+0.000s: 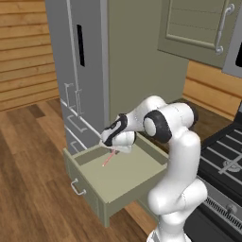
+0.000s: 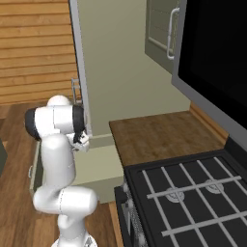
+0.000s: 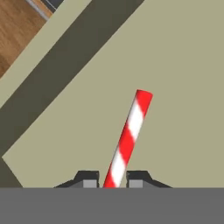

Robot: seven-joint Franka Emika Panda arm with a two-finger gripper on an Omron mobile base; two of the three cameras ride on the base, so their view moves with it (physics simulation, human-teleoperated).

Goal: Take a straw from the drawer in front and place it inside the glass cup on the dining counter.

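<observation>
Gripper: nearest the hand camera; gripper [image 3: 112,179] has both dark tips on either side of the lower end of the straw [image 3: 129,135], not yet closed on it.
Straw: red and white stripes, between the open tips over the drawer [image 1: 137,186] floor; in the left base view a thin pink line slants down from the hand toward the middle of the drawer floor; whether its far end touches the floor, cannot tell.
Drawer: pulled out, sage green, silver handle [image 1: 77,188] on the front panel; floor bare around the straw, walls well apart from it on all sides.
Edges: hand sits just inside the drawer's rear wall, near the fridge [image 1: 85,66] front; open wood floor lies left of the drawer.
Counter: brown top [image 2: 159,135] to the right, beside a stove [image 2: 193,198].
Hidden: in the right base view the arm covers most of the drawer; straw's near end cut off by the tips; fingers too small to read in the left base view.
</observation>
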